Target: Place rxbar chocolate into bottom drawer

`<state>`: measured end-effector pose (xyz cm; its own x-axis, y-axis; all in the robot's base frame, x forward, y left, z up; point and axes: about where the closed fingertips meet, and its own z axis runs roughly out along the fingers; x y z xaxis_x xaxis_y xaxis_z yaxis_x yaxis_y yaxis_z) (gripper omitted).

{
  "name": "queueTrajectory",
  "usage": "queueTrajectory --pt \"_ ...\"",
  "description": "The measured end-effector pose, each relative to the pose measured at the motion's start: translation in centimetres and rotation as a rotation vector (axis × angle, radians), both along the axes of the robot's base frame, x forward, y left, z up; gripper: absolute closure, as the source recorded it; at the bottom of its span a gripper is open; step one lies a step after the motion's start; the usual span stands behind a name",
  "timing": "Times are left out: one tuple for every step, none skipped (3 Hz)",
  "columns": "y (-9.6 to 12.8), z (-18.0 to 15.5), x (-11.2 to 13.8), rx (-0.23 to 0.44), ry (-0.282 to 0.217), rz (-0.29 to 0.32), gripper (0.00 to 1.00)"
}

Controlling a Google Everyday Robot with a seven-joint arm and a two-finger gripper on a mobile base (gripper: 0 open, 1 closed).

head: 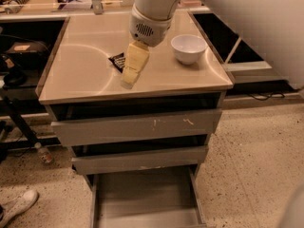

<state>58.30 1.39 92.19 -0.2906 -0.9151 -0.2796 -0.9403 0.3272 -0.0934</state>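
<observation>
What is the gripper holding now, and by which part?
Cannot be told: the gripper hangs above the counter, partly hiding the rxbar chocolate lying there.

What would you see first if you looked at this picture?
The big white robot arm jumps out first, reaching in from the top right, its pale pincer hanging over the beige cabinet top and partly covering the black rxbar chocolate. Then come the white bowl on the right of that top, and the bottom drawer pulled open near the floor.
</observation>
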Motion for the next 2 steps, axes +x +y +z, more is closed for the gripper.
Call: queueTrajectory --pt "5.45 -0.32 6.94 0.058 0.034 -0.034 0.0" --pt "5.79 -0.03 7.5 0.074 0.019 -0.036 0.0"
